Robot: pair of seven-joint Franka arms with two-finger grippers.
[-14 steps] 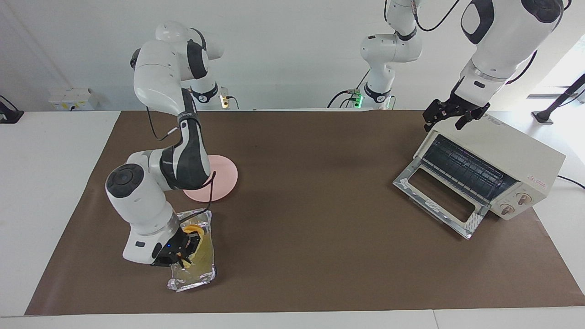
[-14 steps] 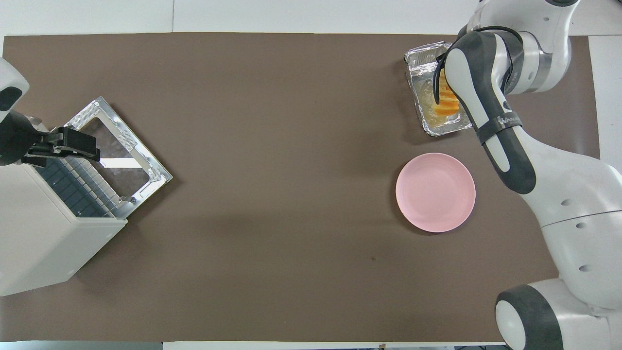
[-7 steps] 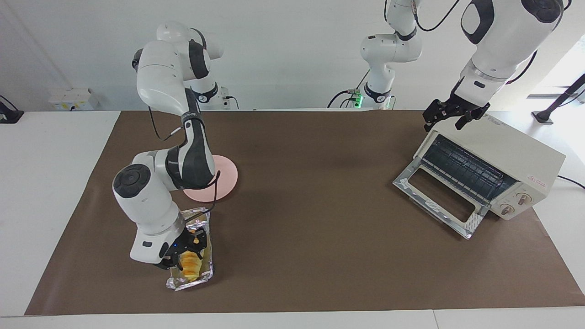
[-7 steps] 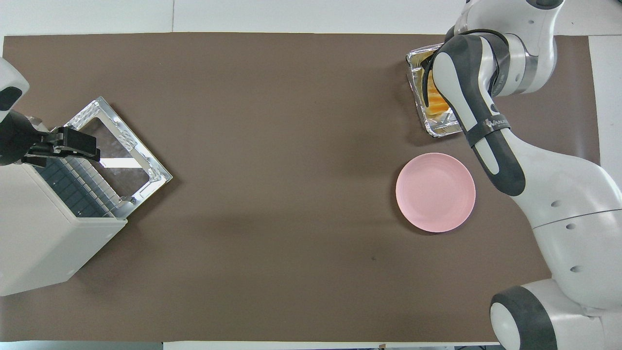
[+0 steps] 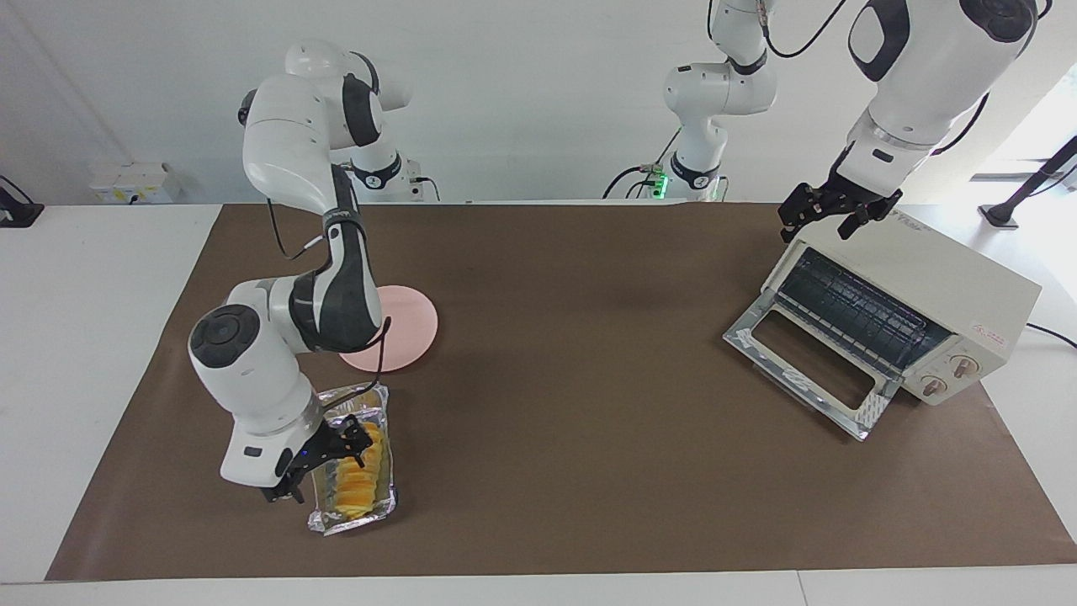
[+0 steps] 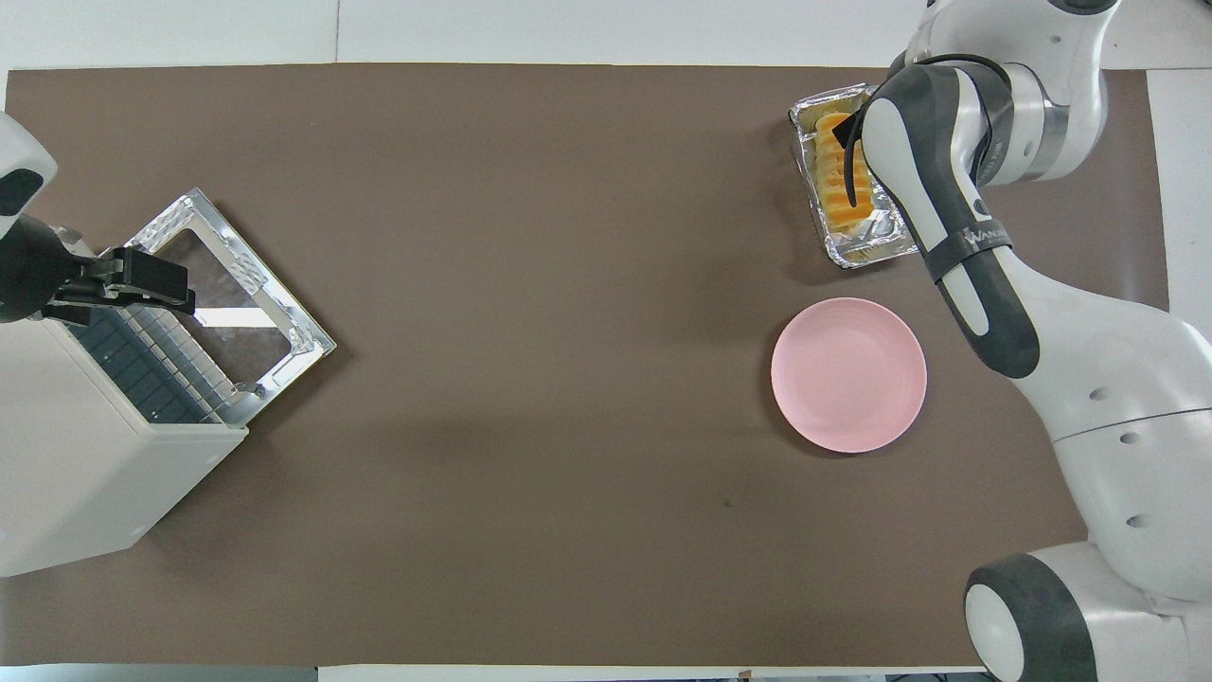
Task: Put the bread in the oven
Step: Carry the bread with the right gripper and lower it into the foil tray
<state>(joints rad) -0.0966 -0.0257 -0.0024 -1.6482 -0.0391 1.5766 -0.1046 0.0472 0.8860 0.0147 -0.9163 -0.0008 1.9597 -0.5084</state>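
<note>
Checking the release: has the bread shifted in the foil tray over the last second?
Yes. The bread now lies flat along the foil tray, free of the open right gripper; before, it sat gripped at the tray's end nearer the pink plate.

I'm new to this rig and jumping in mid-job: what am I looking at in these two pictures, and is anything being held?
Two white robot arms work at a brown-covered table. One picture faces them from across the table; the other looks down from above their end. The yellow-orange ridged bread lies in a crinkled silver foil tray, with a round pink plate nearer the robots. The right gripper, open, sits beside the bread, holding nothing. The left gripper, open and empty, waits over the cream-white toaster oven, whose door hangs open.
</note>
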